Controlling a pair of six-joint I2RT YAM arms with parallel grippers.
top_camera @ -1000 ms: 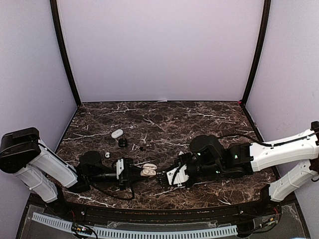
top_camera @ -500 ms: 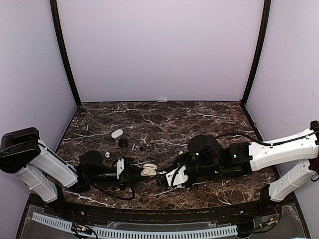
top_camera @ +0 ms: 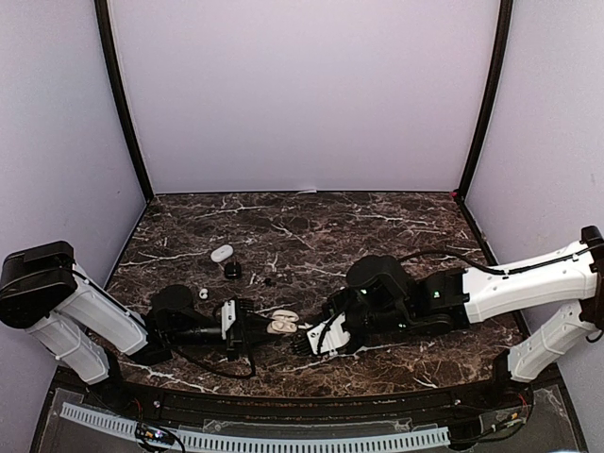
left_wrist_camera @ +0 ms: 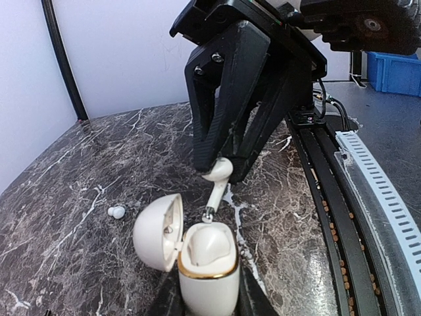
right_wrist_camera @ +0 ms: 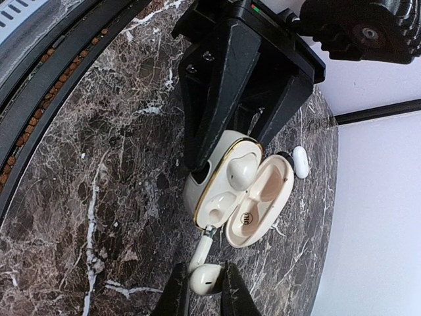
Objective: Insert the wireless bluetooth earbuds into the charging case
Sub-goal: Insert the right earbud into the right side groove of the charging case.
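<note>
One glossy white earbud (right_wrist_camera: 240,168) looks seated in the cream gold-rimmed charging case (right_wrist_camera: 197,187) clamped by the left gripper (right_wrist_camera: 227,153); the right gripper (right_wrist_camera: 204,293) pinches the second earbud (right_wrist_camera: 204,280), stem at the empty well.

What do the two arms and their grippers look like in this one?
Both arms have white shells on the long links, the left arm and right arm alike, with black joints. The left gripper and right gripper are black, with tapering angular fingers fastened by screws. Thin black cables run along each.
</note>
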